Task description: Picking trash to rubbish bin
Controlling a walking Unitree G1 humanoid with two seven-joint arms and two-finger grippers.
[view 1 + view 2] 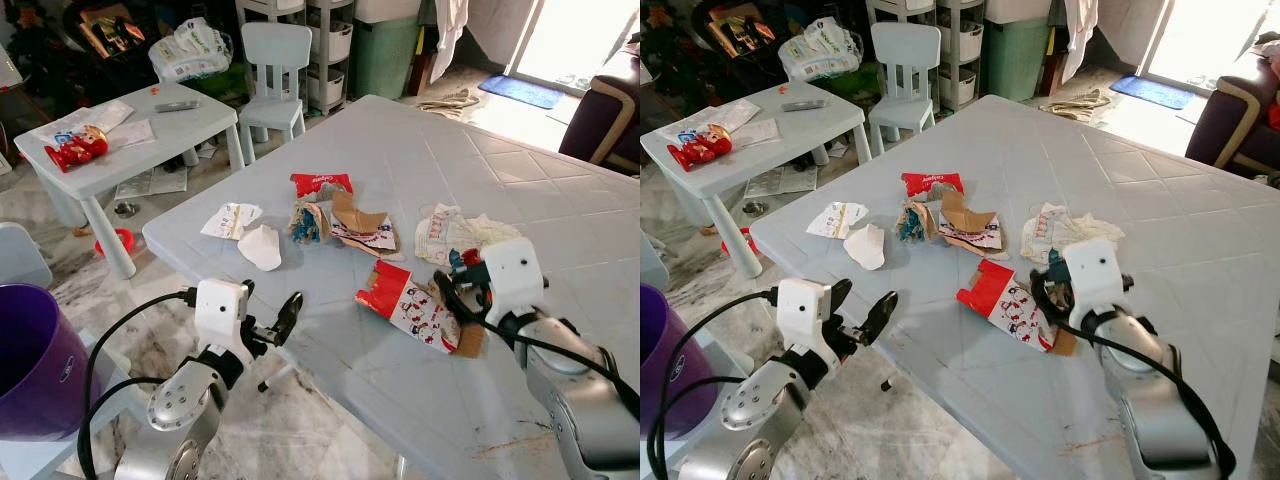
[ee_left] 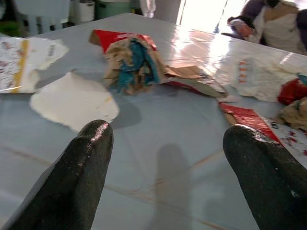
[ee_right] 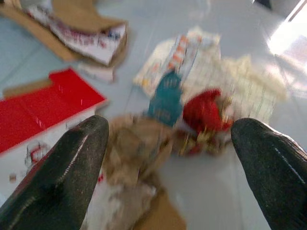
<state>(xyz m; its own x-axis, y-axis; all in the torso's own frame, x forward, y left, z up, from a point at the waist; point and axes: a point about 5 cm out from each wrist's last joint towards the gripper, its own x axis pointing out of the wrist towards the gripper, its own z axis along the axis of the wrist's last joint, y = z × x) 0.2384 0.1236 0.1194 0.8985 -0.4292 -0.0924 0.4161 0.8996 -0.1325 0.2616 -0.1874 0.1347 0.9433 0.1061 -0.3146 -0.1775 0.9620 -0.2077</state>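
Note:
Trash lies scattered on the pale blue table (image 1: 520, 160): a red wrapper (image 1: 320, 183), a crumpled blue-and-brown wrapper (image 1: 308, 222), cardboard scraps (image 1: 360, 225), two white paper pieces (image 1: 262, 246), crumpled printed paper (image 1: 455, 232) and a red-and-white carton (image 1: 410, 305). My left gripper (image 1: 270, 305) is open at the table's near left edge, level with the tabletop and pointing at the wrappers (image 2: 132, 67). My right gripper (image 1: 455, 285) is open just above a small clump of teal, red and brown scraps (image 3: 167, 98) beside the carton. The purple bin (image 1: 30, 360) stands on a small pale stool or table at the lower left.
A small white children's table (image 1: 130, 140) with a red toy (image 1: 78, 147) and papers stands to the left. Behind it are a white chair (image 1: 275, 75) and storage shelves. A dark armchair (image 1: 610, 110) sits at the far right. Marble floor lies between the tables.

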